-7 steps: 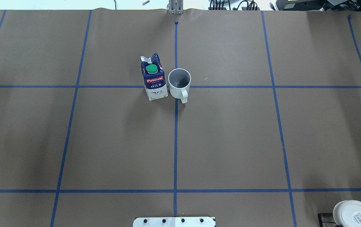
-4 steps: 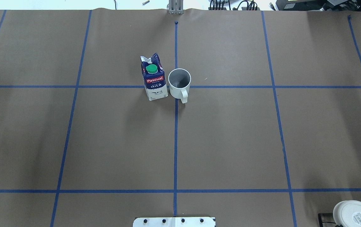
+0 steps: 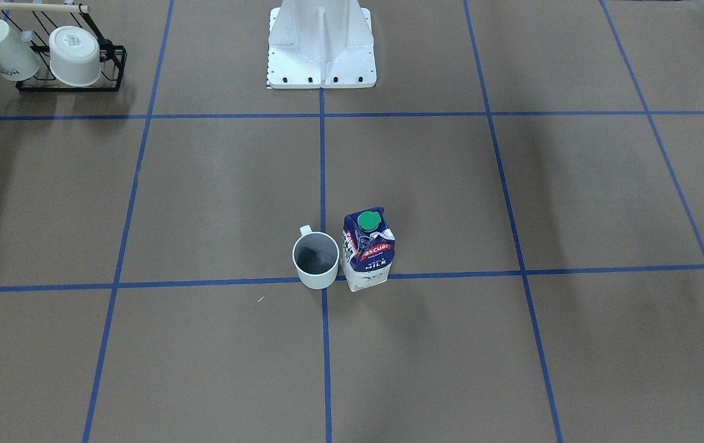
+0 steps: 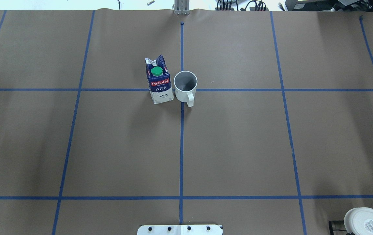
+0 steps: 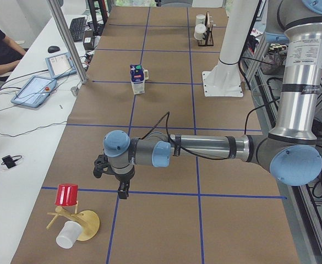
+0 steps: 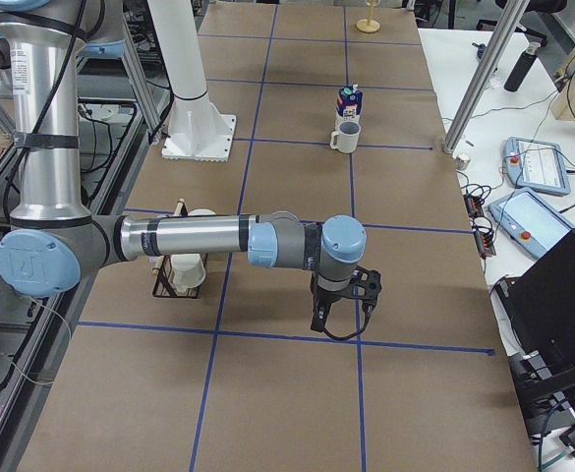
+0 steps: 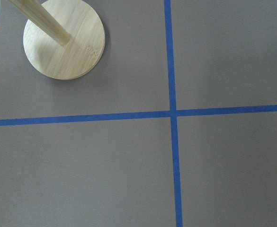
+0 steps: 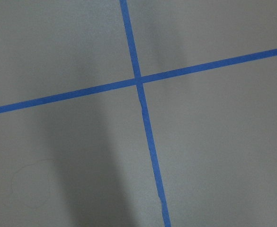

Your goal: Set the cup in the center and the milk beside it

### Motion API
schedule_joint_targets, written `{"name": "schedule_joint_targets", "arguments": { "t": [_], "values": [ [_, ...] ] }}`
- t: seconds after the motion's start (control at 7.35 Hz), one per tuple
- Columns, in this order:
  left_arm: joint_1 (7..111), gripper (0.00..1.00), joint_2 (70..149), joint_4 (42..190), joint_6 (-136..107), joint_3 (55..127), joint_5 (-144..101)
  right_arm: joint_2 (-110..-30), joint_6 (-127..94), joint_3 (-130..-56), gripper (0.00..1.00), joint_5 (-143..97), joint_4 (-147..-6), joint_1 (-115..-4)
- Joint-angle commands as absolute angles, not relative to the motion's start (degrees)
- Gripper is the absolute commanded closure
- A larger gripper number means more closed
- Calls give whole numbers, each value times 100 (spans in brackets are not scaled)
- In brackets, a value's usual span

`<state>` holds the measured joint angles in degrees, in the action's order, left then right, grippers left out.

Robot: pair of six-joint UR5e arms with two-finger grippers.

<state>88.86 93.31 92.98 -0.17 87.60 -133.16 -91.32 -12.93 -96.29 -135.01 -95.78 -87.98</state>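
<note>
The cup (image 4: 185, 85), a plain white cylindrical mug with a small handle and a dark grey inside, stands upright on the central cross of blue tape lines (image 4: 181, 112) on the brown paper-covered tabletop (image 4: 238, 147), its handle turned toward the robot. The milk (image 4: 159, 81), a dark blue and white gable-top carton with a red band and a round green cap, stands upright just beside the cross on the robot's left. It is touching the mug or all but touching it; I cannot tell which. Judged from this, both placements look done and nothing seems left to move. Only the side views show the arms: the left claw (image 5: 112, 177) and the right claw (image 6: 341, 310) each hang well apart from the cross, toward opposite ends of the tabletop. Both are open. The wrist views show only paper and tape, the left one also a round bamboo base (image 7: 64, 39). The front-facing view shows whole a black wire rack (image 3: 69, 86) with two white mugs (image 3: 74, 55), far from the cross on the robot's right; the overhead view crops it at its corner.
</note>
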Motion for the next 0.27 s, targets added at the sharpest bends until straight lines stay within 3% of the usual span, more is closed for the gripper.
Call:
{"name": "schedule_joint_targets", "arguments": {
  "t": [0.0, 0.14],
  "values": [
    [8886, 2, 9334, 9299, -18, 8771, -13315, -9123, -1292, -9642, 0, -13491, -9580, -8798],
    [8886, 2, 9334, 9299, -18, 8771, -13315, -9114, -1292, -9615, 0, -13491, -9580, -8798]
  ]
}}
